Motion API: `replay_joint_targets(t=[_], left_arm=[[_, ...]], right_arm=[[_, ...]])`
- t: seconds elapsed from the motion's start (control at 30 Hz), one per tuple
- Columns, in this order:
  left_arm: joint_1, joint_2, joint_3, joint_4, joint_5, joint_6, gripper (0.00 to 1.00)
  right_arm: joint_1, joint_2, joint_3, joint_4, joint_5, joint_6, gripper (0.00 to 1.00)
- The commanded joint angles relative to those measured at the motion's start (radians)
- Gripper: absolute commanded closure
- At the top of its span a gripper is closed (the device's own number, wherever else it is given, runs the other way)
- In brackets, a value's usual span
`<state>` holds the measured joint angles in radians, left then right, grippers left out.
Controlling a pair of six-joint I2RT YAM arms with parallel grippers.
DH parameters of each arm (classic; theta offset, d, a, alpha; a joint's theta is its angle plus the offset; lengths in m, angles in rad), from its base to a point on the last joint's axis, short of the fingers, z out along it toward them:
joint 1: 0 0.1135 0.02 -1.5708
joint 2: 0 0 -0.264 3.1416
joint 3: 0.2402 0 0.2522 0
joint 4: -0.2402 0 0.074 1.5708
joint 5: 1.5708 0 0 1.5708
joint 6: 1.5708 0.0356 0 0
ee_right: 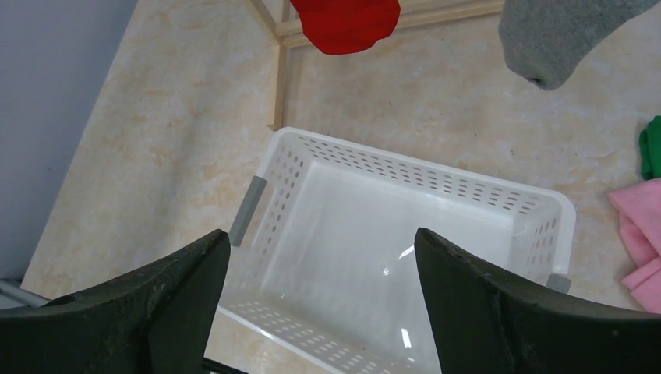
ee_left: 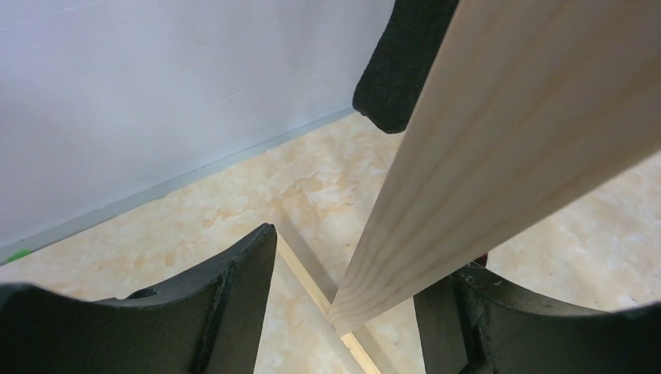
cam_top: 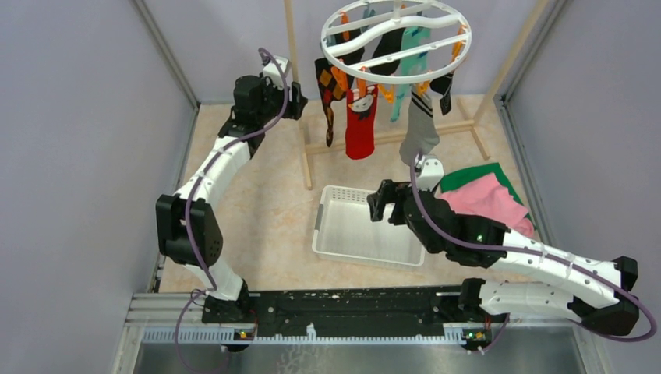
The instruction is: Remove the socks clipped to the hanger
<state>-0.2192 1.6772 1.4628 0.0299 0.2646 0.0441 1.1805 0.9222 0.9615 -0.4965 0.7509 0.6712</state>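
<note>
Several socks (cam_top: 361, 125) are hanging from the clips of the white ring hanger (cam_top: 390, 39) at the back of the table. Each one is dangling with its long axis straight up and down, cuff pinched at the top and toe pointing at the floor. The left gripper (cam_top: 299, 100) is hovering high, at about the level of the sock bodies, with its fingers spread and gripping nothing. The black argyle sock (cam_top: 326, 95) is hanging just to that gripper's right, but the wooden post (ee_left: 499, 148) of the rack is standing between the two and is crossing the gap between the open fingers in the wrist view. Whether the post is touching a finger, I cannot tell. The right gripper (cam_top: 377, 204) is sitting high over the white basket (ee_right: 405, 167), jaws wide apart and empty. It is looking down into the basket, with the toes of the red sock (ee_right: 347, 22) and the grey sock (cam_top: 419, 131) hanging beyond and above it. By my judgement the left arm is the nearer one for the argyle sock, yet it is needing to clear the post first. The right arm is lying in front of the grey sock and is needing to reach toward it.
</note>
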Motion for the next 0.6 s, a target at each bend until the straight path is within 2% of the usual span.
replay_joint_targets(t=[0.0, 0.23, 0.47, 0.57], left_arm=[[0.022, -0.115, -0.041, 0.063, -0.175, 0.252, 0.32], [0.036, -0.244, -0.21, -0.003, -0.227, 0.246, 0.25], [0.112, -0.367, -0.337, -0.025, -0.225, 0.27, 0.18], [0.119, -0.39, -0.337, -0.093, -0.207, 0.276, 0.07]], right_arm=[[-0.01, -0.031, -0.013, 0.007, -0.02, 0.022, 0.12], [-0.012, -0.034, -0.008, 0.02, -0.071, -0.013, 0.12], [-0.013, -0.032, 0.0, 0.046, -0.139, -0.055, 0.12], [-0.028, -0.042, 0.01, 0.042, -0.141, -0.066, 0.12]])
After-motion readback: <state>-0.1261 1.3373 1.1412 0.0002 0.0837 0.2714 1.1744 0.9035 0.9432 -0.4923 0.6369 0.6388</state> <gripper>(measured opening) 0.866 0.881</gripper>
